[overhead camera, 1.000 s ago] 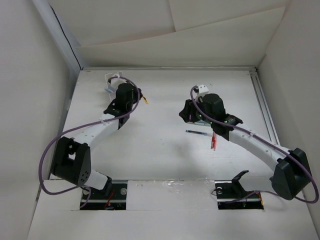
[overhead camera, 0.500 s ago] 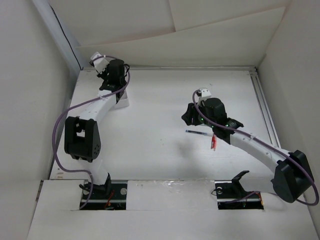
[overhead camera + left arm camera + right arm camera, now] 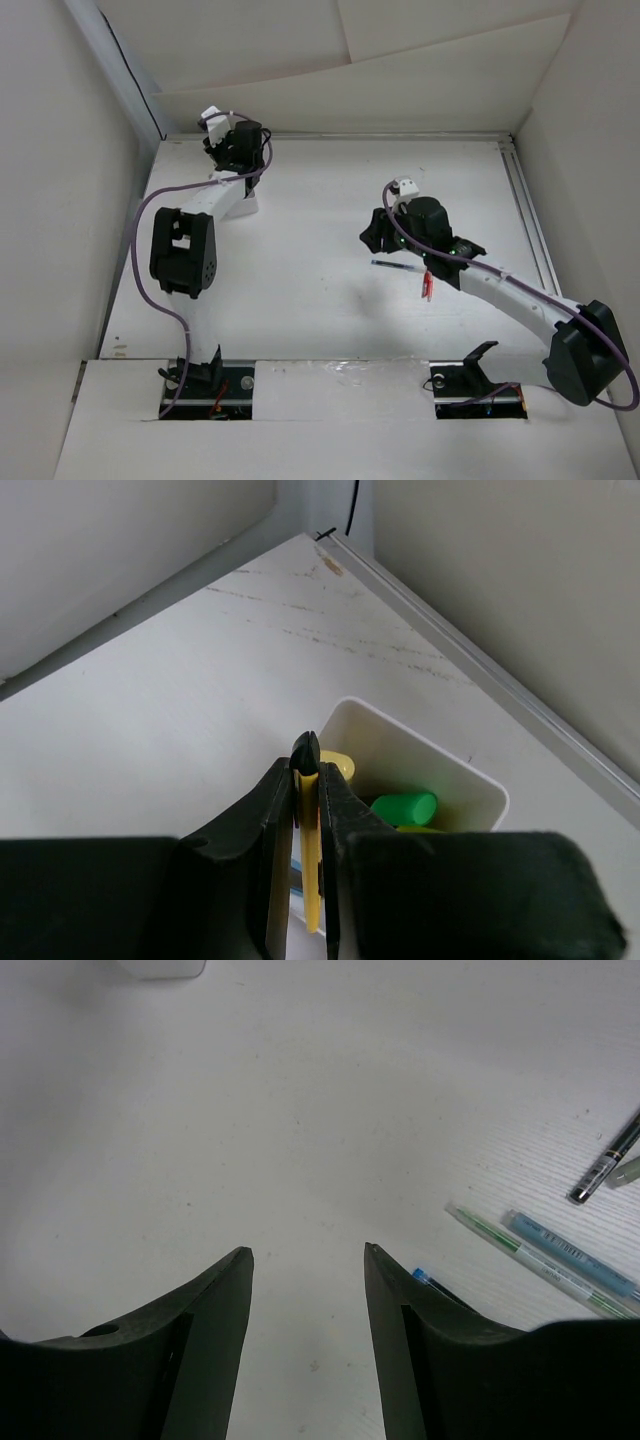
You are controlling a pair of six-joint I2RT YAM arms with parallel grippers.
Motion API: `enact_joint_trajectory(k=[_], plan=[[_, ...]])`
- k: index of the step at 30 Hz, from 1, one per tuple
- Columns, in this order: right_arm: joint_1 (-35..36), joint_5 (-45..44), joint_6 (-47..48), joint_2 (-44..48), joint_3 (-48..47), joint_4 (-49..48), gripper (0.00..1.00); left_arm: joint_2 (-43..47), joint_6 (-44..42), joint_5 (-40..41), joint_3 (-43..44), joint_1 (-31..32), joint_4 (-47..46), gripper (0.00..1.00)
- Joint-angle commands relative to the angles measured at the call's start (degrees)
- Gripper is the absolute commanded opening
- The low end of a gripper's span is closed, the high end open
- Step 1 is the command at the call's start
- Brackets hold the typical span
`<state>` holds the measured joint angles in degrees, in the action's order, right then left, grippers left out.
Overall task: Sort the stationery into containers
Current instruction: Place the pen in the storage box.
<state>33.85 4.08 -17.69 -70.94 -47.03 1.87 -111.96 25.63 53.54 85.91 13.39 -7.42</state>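
My left gripper [image 3: 307, 770] is clamped on one yellow pencil [image 3: 312, 885] over the single white box [image 3: 470, 780], which holds one green piece [image 3: 405, 807]. My right gripper [image 3: 305, 1260] hangs with its fingers apart over the table [image 3: 300, 1110], near five pens [image 3: 520, 1250]. The print on the teal pen [image 3: 572, 1256] is too small to read.

The left arm [image 3: 200, 205] is stretching toward the table's [image 3: 320, 320] far left corner, with the left gripper [image 3: 238, 150] hanging above one end of the white box [image 3: 248, 206], most of which is hiding under the arm. The right gripper [image 3: 373, 235] is hovering over the middle of the table. Just nearer than it, a thin dark pen [image 3: 395, 265] is lying crosswise, and red pens [image 3: 428, 285] are poking out beside the right arm [image 3: 500, 290].
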Motion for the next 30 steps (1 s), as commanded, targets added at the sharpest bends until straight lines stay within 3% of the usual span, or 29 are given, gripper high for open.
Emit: enact_joint_trajectory(k=[1,18,24,30], plan=[[0.6,1.5,0.7,1.7,-0.4,-3.7,0.54,0.0,-2.7,3.2,4.6,0.0,-1.9,0.00],[1.1,2.1,1.3,2.7,-0.4,-3.7,0.54,-4.2,-6.0,4.8,4.5,0.0,-7.1,0.00],[1.1,2.1,1.3,2.7,-0.4,-3.7,0.54,-2.9,-6.0,4.2,3.9,0.0,-6.5,0.23],[1.1,1.5,1.3,2.7,-0.4,-3.7,0.54,0.2,-5.4,3.7,2.1,0.5,-5.4,0.32]])
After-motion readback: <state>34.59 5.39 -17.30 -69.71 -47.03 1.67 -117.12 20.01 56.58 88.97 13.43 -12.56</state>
